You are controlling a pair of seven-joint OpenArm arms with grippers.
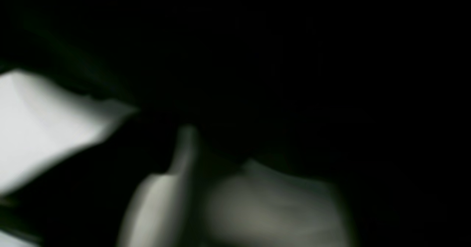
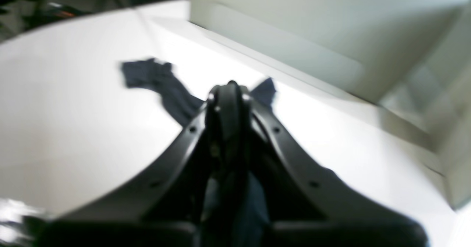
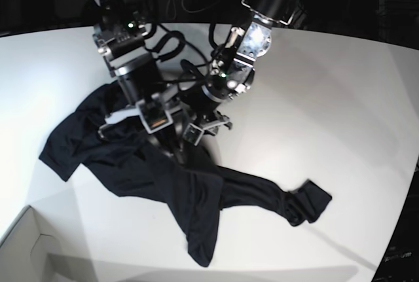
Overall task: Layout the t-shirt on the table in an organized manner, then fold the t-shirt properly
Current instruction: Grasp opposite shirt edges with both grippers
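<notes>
The left wrist view is nearly all black and blurred: dark cloth of the t-shirt (image 1: pixel 294 74) fills it, with a patch of white table (image 1: pixel 40 125) at the left and two pale blurred shapes at the bottom; how far the left gripper stands apart cannot be told here. In the right wrist view the right gripper (image 2: pixel 228 92) has its jaws pressed together with dark fabric bunched between them, and part of the t-shirt (image 2: pixel 158 81) trails over the white table (image 2: pixel 73 129), near a pale box (image 2: pixel 312 37) at the far right. In the base view the t-shirt (image 3: pixel 177 184) lies crumpled and spread across the table (image 3: pixel 327 99), a sleeve reaching right; both arms meet over its middle, the right gripper (image 3: pixel 169 143) raised well above the table and the left gripper (image 3: pixel 196 139) down in the cloth. No writing is legible.
</notes>
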